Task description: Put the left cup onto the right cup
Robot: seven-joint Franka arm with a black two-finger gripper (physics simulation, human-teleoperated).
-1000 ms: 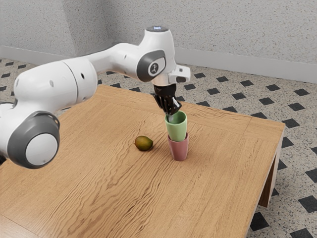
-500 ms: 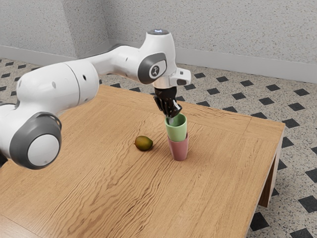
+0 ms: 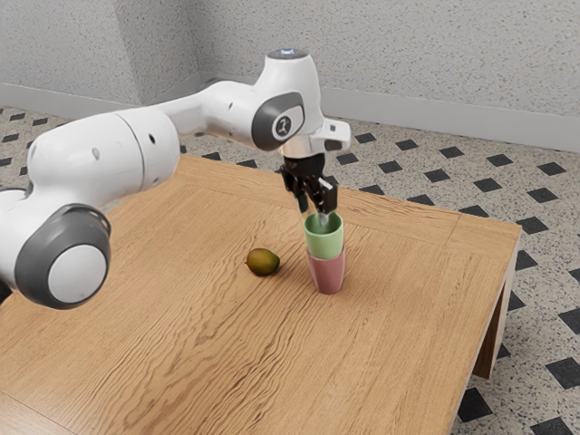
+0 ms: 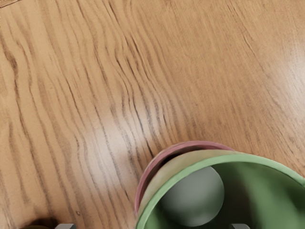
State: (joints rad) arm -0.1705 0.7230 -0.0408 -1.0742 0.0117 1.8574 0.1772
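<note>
Sitting upright in the pink cup (image 3: 327,274) toward the table's (image 3: 227,362) far edge, the green cup (image 3: 323,239) is seen unheld beneath the spread-open gripper (image 3: 318,207). It is judged light, rigid, smooth; its rim wall is best pinched.

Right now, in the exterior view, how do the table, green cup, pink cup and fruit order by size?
1. table.
2. green cup and pink cup: unranked, since the green one sits in the pink and hides its top.
3. fruit, smallest.
</note>
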